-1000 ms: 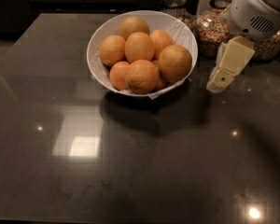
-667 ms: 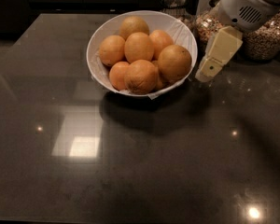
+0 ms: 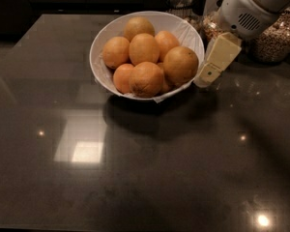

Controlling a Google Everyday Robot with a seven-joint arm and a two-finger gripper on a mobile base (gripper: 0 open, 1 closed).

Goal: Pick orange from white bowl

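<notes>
Now our gripper (image 3: pixel 205 79), open or not we cannot tell, hangs just beside the white bowl (image 3: pixel 181 25) where the big orange (image 3: pixel 181 65) sits, so it could bump the rim and tip it.

**Q:** What occupies the centre?

**A:** The white bowl (image 3: pixel 96 69), lined with crinkled white paper, stands on a dark glossy counter (image 3: pixel 135 178). Eight oranges are heaped in it.

**Q:** Which fruit is the orange?

**A:** The orange (image 3: pixel 181 64) is large and dull orange-tan. It lies on the right of the pile, against the rim.

**Q:** Where is the gripper?

**A:** The gripper (image 3: pixel 206 76) is cream-coloured and slants down and left from the white arm (image 3: pixel 251 8) at upper right. Its tip is outside the bowl, just beside the right wall, clear of the fruit. Whether it touches the wall cannot be told. A glass jar (image 3: pixel 275 42) of grains stands behind.
</notes>
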